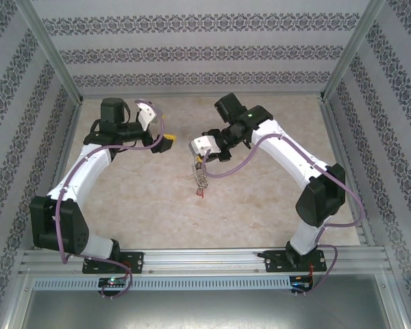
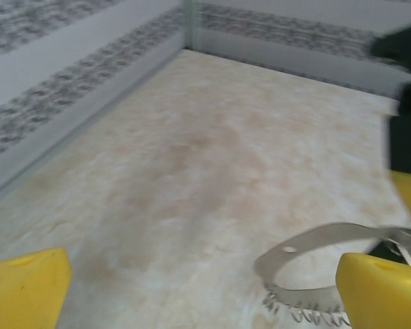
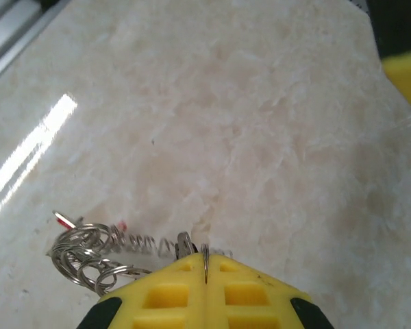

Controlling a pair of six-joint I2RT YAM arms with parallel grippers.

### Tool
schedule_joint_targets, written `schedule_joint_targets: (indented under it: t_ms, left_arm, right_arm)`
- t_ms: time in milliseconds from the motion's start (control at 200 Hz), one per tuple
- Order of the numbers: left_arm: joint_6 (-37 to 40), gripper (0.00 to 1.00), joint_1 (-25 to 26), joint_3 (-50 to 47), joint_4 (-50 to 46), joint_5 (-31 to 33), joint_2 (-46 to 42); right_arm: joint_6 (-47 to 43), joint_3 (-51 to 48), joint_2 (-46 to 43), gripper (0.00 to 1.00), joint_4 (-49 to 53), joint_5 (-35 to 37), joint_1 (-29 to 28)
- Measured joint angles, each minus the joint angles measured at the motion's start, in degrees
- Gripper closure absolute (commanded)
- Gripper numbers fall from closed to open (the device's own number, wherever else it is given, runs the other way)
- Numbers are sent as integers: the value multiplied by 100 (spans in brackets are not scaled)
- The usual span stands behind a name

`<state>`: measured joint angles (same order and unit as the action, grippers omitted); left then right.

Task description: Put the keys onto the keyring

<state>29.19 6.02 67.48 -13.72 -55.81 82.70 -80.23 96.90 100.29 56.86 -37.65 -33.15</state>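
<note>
My right gripper hangs over the middle of the table, shut on the thin wire of the keyring, which dangles below it. In the right wrist view the wire is pinched edge-on between the yellow fingers, with a row of small rings strung along it to the left. Red-headed keys lie at that cluster's end and show as a red speck at the loop's bottom. My left gripper stands open to the left of the keyring, its yellow fingertips wide apart, with nothing between them.
Patterned walls and aluminium posts close in the marble-look table on three sides. A metal rail runs along the near edge with both arm bases on it. The right gripper's dark body stands at the right of the left wrist view.
</note>
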Motion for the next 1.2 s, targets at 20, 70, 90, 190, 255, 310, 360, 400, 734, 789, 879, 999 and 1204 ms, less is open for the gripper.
schedule_joint_targets:
  t_ms: [20, 70, 90, 190, 255, 310, 360, 400, 734, 789, 879, 999, 1204]
  left_arm:
    - [162, 0, 11, 42, -162, -125, 35]
    - [573, 3, 55, 164, -527, -323, 166]
    - [717, 4, 79, 219, -662, -396, 221]
    - [1215, 10, 199, 350, -1078, -752, 476]
    - [1421, 11, 286, 387, -1266, -927, 636]
    - [1604, 11, 391, 463, -1467, -979, 780]
    - [1781, 12, 516, 614, -1679, -981, 942]
    - [1899, 14, 619, 745, -1805, -979, 1071]
    - [2618, 34, 1080, 1097, -2553, -1191, 1530]
    - [2699, 39, 1080, 1025, -2577, -1217, 1510]
    - [2785, 44, 1078, 804, -2608, -1211, 1416]
    - [2852, 44, 1080, 710, -2649, -1213, 1373]
    - [2931, 49, 1080, 708, -2662, -1213, 1373]
  right_arm:
    - [-44, -17, -11, 100, 0, 42, 0]
    - [-151, -52, -55, 100, 4, 157, -13]
    - [-192, -63, -76, 100, 7, 197, -15]
    - [-358, -83, -195, 100, 15, 339, -76]
    - [-437, -98, -282, 100, 11, 385, -136]
    - [-501, -129, -354, 100, 11, 415, -203]
    - [-551, -157, -407, 100, 13, 435, -264]
    - [-570, -170, -431, 100, 11, 466, -310]
    - [-588, -170, -444, 100, 4, 531, -376]
    - [-588, -173, -455, 100, -7, 533, -376]
    - [-590, -197, -487, 100, -7, 538, -376]
    - [-592, -254, -573, 100, -11, 577, -376]
    - [-595, -269, -671, 100, -9, 662, -376]
